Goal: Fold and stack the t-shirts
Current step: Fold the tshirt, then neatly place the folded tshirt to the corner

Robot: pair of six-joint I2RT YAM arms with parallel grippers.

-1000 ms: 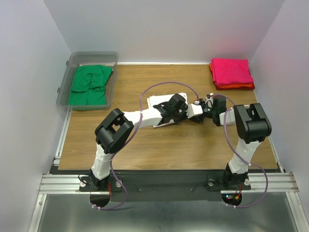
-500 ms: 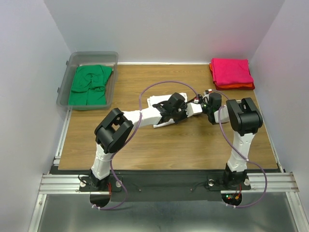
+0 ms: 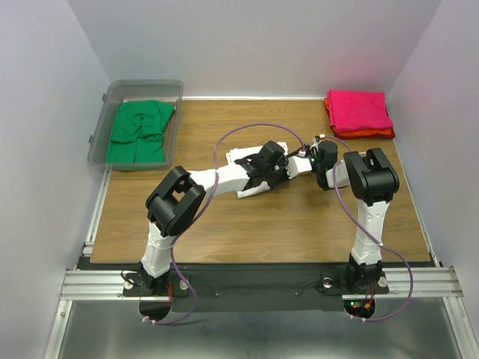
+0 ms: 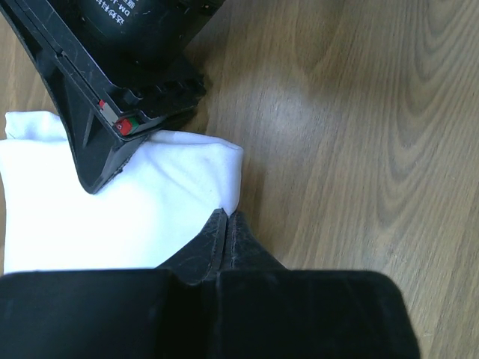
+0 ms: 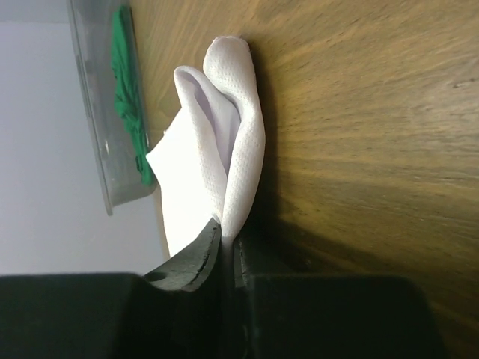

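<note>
The white t-shirt (image 3: 245, 158) lies partly folded at the table's middle, mostly under both arms. My left gripper (image 3: 297, 166) is shut, its tips (image 4: 224, 215) pinching the white t-shirt (image 4: 112, 209) at a corner edge. My right gripper (image 3: 310, 155) meets it from the right and is shut on a raised fold of the white t-shirt (image 5: 239, 127), with cloth running between its tips (image 5: 223, 224). A folded magenta t-shirt (image 3: 358, 109) lies on a red-orange t-shirt (image 3: 367, 135) at the back right. The green t-shirt (image 3: 138, 131) sits crumpled in the bin.
The clear grey plastic bin (image 3: 146, 84) stands at the back left corner, also seen in the right wrist view (image 5: 93, 112) with the green t-shirt (image 5: 127, 97) inside. Walls close in on three sides. The right gripper's black body (image 4: 112, 67) sits close to the left fingers.
My right arm has moved left to the white shirt's right edge and its jaws have closed on the cloth. The left arm has shifted slightly left, still shut.
</note>
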